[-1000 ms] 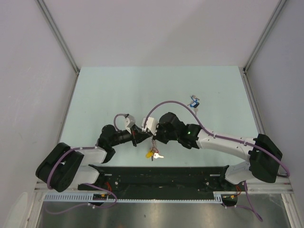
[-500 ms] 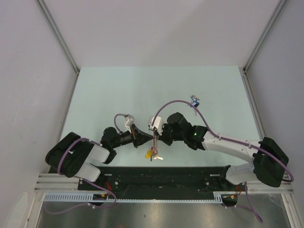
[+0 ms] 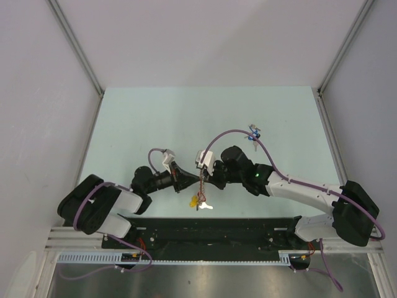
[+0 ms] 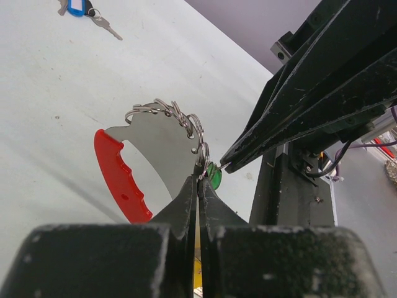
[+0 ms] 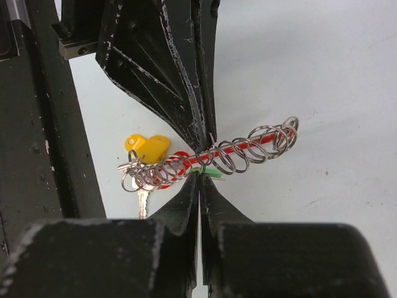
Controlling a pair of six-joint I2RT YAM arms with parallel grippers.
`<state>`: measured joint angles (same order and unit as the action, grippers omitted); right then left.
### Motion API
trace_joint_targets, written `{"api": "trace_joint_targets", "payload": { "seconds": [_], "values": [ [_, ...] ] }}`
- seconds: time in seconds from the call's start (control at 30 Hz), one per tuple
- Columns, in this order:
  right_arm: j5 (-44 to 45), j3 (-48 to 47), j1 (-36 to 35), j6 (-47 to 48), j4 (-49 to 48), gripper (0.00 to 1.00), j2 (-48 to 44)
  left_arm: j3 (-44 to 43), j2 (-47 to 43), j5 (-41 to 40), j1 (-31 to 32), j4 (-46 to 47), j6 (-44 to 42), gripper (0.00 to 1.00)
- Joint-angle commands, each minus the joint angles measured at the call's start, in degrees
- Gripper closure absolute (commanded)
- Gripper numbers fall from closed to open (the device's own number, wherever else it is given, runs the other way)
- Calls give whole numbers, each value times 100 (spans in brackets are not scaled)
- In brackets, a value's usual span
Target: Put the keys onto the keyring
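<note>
Both arms meet over the near middle of the pale green bench (image 3: 155, 118), fingertips facing each other. The keyring (image 3: 201, 180) is held between them, above the surface.

The left pincer (image 3: 188, 180) is fully closed. In its wrist view, its tips clamp 1 of the silvery rings near the middle of the chain of rings (image 4: 167, 112). From there the chain curves away to a flat silvery plate with a curved red loop (image 4: 118, 177), which casts a shadow on the bench below.

The right pincer (image 3: 206, 178) is also closed. Its tips come in from the opposite side and meet just beside the left tips. They pinch at the green-headed key (image 4: 215, 177), whose head shows right at the ring the left pincer holds. Whether the key is threaded onto that ring cannot be told. In the right wrist view only a sliver of green shows at the tips, under the row of rings.

A yellow tag (image 5: 149, 147) and a plain silvery key (image 5: 141, 202) hang from the near end of the bunch, toward the arm bases.

The blue-headed key (image 3: 253, 132) lies on the bench well apart from the pincers, toward the far right, just beside the right arm's purple cable (image 3: 232, 132).
</note>
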<state>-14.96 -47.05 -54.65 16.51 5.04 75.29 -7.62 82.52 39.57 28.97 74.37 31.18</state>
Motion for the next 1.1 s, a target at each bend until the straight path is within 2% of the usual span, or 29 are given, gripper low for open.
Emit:
{"api": "trace_joint_targets", "payload": {
  "seconds": [0.0, 0.27, 0.5, 0.67, 0.77, 0.9, 1.07],
  "values": [
    [-297, 20, -28, -104, -73, 100, -146, -143, -332, -274, -23, 2276, 64, 99],
    [-156, 178, -10, -236, -293, 97, -198, -223, -772, -266, -6, 1933, 3, 100],
    [-51, 433, 42, -394, -714, 79, -339, -293, -1098, -283, 56, 1458, -156, 100],
    [20, 679, 148, -543, -1022, 73, -576, -337, -1229, -283, 82, 1212, -270, 100],
    [-24, 820, 218, -561, -1163, 66, -866, -337, -1317, -301, 91, 1054, -349, 100],
    [-278, 908, 350, -614, -1356, 56, -1226, -372, -1423, -283, 117, 843, -446, 100],
    [-850, 908, 622, -825, -1716, 53, -1350, -407, -1467, -283, 161, 702, -507, 100]
  ]
}}
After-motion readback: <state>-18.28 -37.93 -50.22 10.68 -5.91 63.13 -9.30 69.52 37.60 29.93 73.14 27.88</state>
